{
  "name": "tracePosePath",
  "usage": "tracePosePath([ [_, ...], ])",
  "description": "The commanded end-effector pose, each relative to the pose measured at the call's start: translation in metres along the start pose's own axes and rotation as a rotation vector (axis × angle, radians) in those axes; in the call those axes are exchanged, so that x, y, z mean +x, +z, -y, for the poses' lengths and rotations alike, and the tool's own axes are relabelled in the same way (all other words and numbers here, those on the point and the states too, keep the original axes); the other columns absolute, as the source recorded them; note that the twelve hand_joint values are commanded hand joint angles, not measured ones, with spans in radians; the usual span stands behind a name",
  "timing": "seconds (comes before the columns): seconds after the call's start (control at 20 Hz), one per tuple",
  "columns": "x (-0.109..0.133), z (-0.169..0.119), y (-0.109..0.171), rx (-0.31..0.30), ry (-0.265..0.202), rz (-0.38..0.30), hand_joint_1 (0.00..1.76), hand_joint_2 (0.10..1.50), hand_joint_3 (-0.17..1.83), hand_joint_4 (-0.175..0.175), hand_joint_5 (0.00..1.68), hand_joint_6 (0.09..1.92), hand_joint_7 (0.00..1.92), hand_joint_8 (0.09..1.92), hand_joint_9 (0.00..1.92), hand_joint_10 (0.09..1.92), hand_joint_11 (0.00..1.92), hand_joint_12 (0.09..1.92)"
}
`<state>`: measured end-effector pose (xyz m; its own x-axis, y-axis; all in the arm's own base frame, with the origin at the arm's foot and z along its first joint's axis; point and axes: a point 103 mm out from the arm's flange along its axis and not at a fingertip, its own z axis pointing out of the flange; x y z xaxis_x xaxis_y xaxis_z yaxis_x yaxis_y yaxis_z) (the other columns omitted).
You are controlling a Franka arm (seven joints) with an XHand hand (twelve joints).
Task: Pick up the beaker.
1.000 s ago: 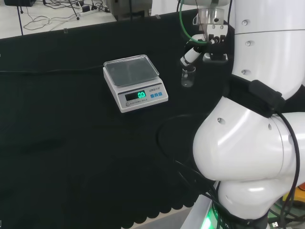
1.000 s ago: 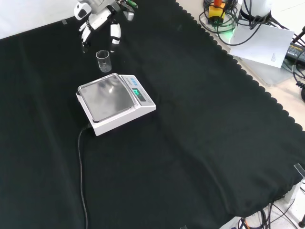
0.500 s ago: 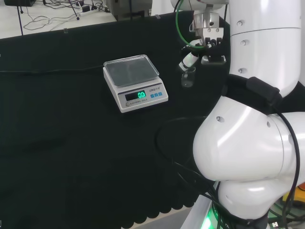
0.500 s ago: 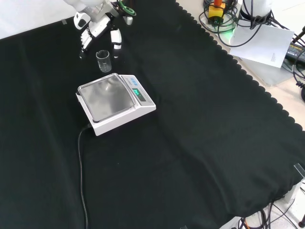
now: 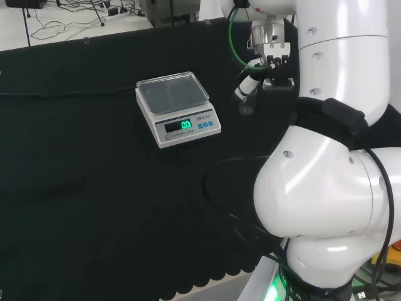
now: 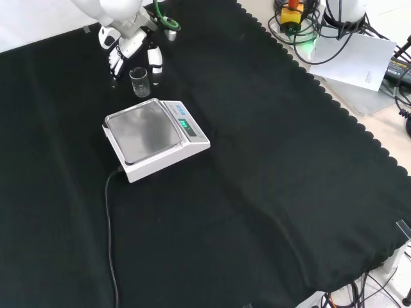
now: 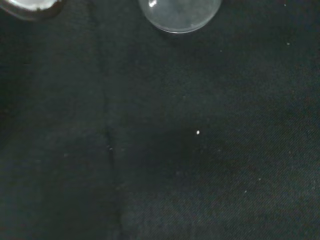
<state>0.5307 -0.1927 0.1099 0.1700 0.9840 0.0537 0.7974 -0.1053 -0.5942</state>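
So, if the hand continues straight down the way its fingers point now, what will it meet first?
Most likely the beaker. In the front view the hand hangs just above it, fingers spread on either side, not yet closed. The fingertips themselves may reach the black cloth beside the glass; depth is unclear.

1. The white arm [image 5: 326, 188] rises at the head view's right, its upper links bent forward.
2. The hand [image 6: 131, 48] points downward (front view, top left), fingers [image 6: 155, 61] straight and spread apart.

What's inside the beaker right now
The beaker looks empty: clear glass with dark cloth showing through. The hand flanks it, so its far wall is partly covered.
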Motion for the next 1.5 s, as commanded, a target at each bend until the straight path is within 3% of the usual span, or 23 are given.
tracePosePath([
  [0.05,-0.001,-0.007,0.008,0.022,0.034,0.016,0.67,0.69,0.28,0.059,0.29,0.1,0.06,0.67,0.05,0.91,0.0,1.49],
  [0.15,-0.003,-0.008,0.009,0.018,0.037,0.021,0.73,0.7,0.3,0.055,0.33,0.11,0.07,0.67,0.06,0.91,0.0,1.5],
  [0.25,-0.004,-0.007,0.008,-0.037,0.03,0.04,0.84,0.71,0.36,0.043,0.45,0.15,0.11,0.67,0.14,0.89,0.08,1.51],
  [0.35,-0.004,-0.004,0.006,-0.112,0.002,0.045,1.01,0.7,0.53,0.008,0.68,0.36,0.28,0.7,0.47,0.81,0.48,1.37],
  [0.45,-0.002,-0.001,0.003,-0.166,-0.035,0.022,1.15,0.7,0.66,-0.091,0.8,0.55,0.48,0.75,0.82,0.68,0.93,1.08],
  [0.55,0.0,0.004,-0.002,-0.226,-0.057,0.013,1.16,0.9,0.39,-0.153,0.91,0.88,0.69,0.79,1.03,0.62,1.13,0.89],
  [0.65,0.002,0.007,-0.008,-0.25,-0.071,-0.002,1.17,1.01,0.18,-0.171,0.99,0.94,0.9,0.78,1.15,0.6,1.21,0.78],
  [0.75,0.003,0.01,-0.015,-0.245,-0.079,-0.012,1.17,1.04,0.11,-0.175,1.02,0.92,1.01,0.76,1.21,0.6,1.24,0.74],
  [0.9,0.004,0.016,-0.028,-0.249,-0.078,-0.001,1.18,1.04,0.07,-0.175,1.06,0.88,1.1,0.72,1.26,0.6,1.28,0.71],
  [1.0,0.005,0.02,-0.038,-0.251,-0.079,0.003,1.22,1.03,0.06,-0.037,1.09,0.83,1.11,0.79,1.27,0.6,1.29,0.71],
  [1.1,0.007,0.026,-0.047,-0.261,-0.079,0.026,1.24,1.03,0.06,0.021,1.11,0.81,1.12,0.81,1.28,0.6,1.3,0.71],
  [1.25,0.014,0.038,-0.065,-0.25,-0.088,0.081,1.25,1.03,0.06,0.039,1.11,0.8,1.12,0.82,1.28,0.6,1.31,0.71],
  [1.5,0.031,0.061,-0.103,-0.291,-0.09,0.149,1.25,1.03,0.06,0.041,1.11,0.8,1.12,0.82,1.29,0.6,1.31,0.71],
])
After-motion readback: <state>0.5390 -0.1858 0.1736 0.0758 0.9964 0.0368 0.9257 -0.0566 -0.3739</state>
